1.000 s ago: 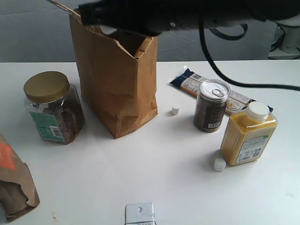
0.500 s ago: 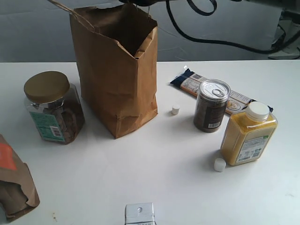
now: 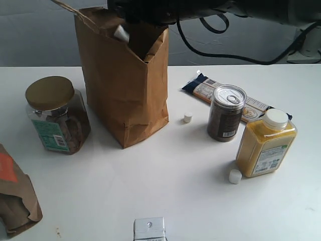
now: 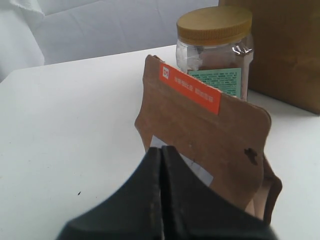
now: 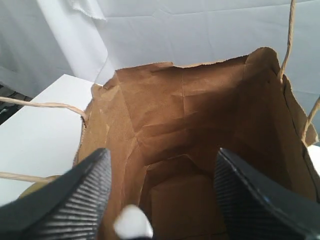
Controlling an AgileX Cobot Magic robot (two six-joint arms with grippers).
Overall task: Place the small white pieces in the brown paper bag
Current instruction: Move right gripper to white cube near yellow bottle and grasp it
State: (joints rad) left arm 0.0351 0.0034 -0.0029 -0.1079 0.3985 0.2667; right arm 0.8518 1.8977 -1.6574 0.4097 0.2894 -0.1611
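Observation:
The tall brown paper bag (image 3: 123,85) stands open at the back left. My right gripper (image 5: 161,167) hangs over its mouth (image 5: 200,150), open, with nothing between the fingers (image 5: 75,200). One small white piece (image 3: 121,33) is loose in the air just under the gripper, inside the bag's opening; the right wrist view shows this piece (image 5: 132,222) too. A second white piece (image 3: 187,118) lies on the table right of the bag. A third (image 3: 234,176) lies by the yellow bottle. My left gripper (image 4: 161,150) is shut and empty beside the small orange-labelled bag (image 4: 210,135).
A gold-lidded jar (image 3: 56,115) stands left of the bag. A dark can (image 3: 226,113), a yellow bottle (image 3: 266,143) and a flat snack packet (image 3: 228,98) are on the right. The small orange-labelled bag (image 3: 15,193) lies front left. A metal block (image 3: 149,229) sits at the front edge.
The right arm moved sideways and a little down, to above the bag's mouth. A white piece now shows loose in the bag's opening, where none showed before.

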